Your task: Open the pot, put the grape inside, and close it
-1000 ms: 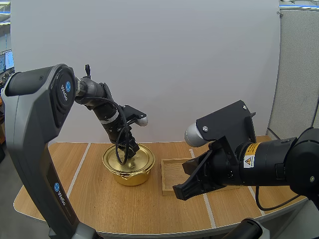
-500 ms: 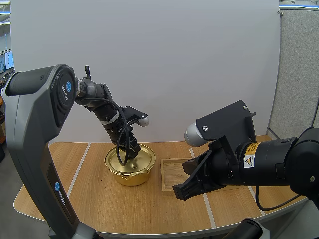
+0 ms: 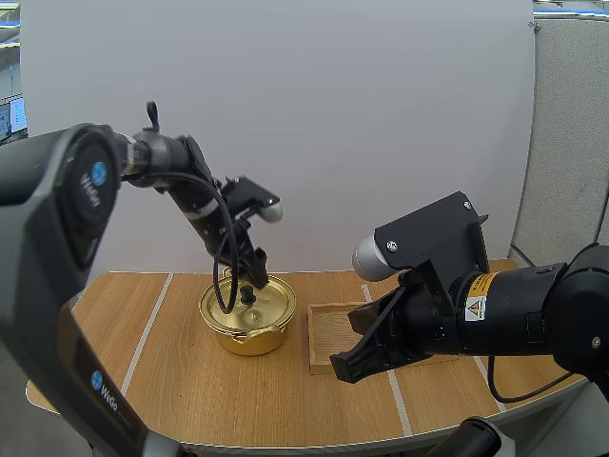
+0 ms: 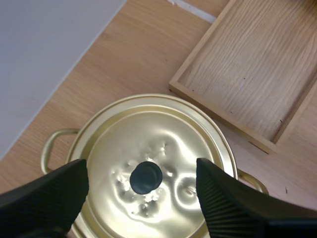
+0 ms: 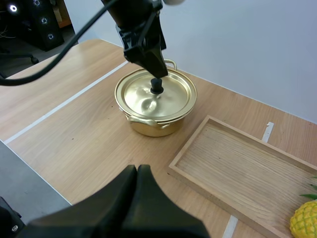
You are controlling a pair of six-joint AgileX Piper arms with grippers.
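Observation:
The gold pot (image 3: 249, 322) stands on the table left of centre with its lid (image 4: 148, 163) seated on it and the black knob (image 4: 145, 177) free. My left gripper (image 3: 250, 269) hovers just above the knob, open, its ribbed fingers (image 4: 47, 196) wide apart on either side of the knob and touching nothing. From the right wrist view the pot (image 5: 156, 101) sits under that left gripper (image 5: 151, 59). My right gripper (image 3: 348, 366) hangs over the table's front right, its fingers (image 5: 138, 198) shut together as one dark wedge on nothing.
A shallow wooden tray (image 3: 335, 333) lies just right of the pot, its floor bare (image 5: 247, 171). A pineapple (image 5: 304, 218) stands past the tray's far right corner. Bare wood stretches in front of and left of the pot.
My left gripper has let go of the lid's knob, opened wide and lifted a little. The lid stays seated on the pot. The right arm has not moved.

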